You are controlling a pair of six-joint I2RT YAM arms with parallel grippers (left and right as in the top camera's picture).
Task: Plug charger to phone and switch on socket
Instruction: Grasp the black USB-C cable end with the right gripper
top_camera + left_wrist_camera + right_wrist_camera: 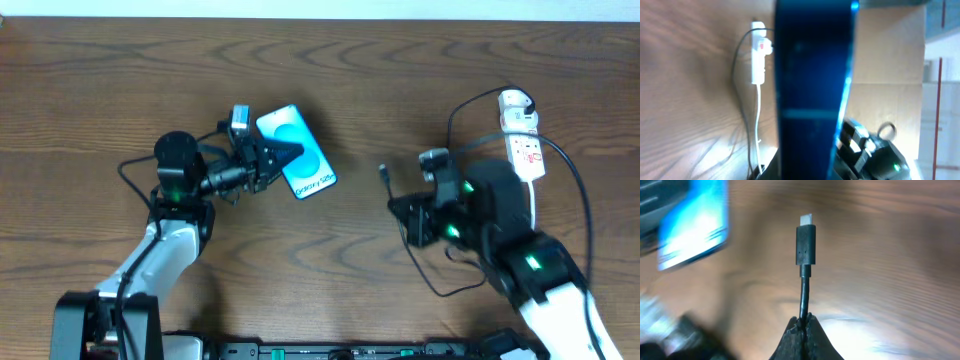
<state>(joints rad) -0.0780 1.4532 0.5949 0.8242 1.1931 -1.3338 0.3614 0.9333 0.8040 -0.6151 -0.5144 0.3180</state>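
The phone (298, 150) with a blue screen is held at its left edge by my left gripper (275, 160), shut on it; it fills the middle of the left wrist view (812, 90) and shows blurred at the top left of the right wrist view (692, 227). My right gripper (398, 208) is shut on the charger cable (803, 295), just below its black plug tip (805, 242), which points toward the phone (384, 173). The white socket strip (522, 140) lies at the far right and also shows in the left wrist view (759, 60).
The socket's thick white cord (532, 205) runs down past my right arm. The black cable (470, 110) loops over the wooden table (120, 90) around the right arm. My left arm's base (175, 165) sits left of the phone.
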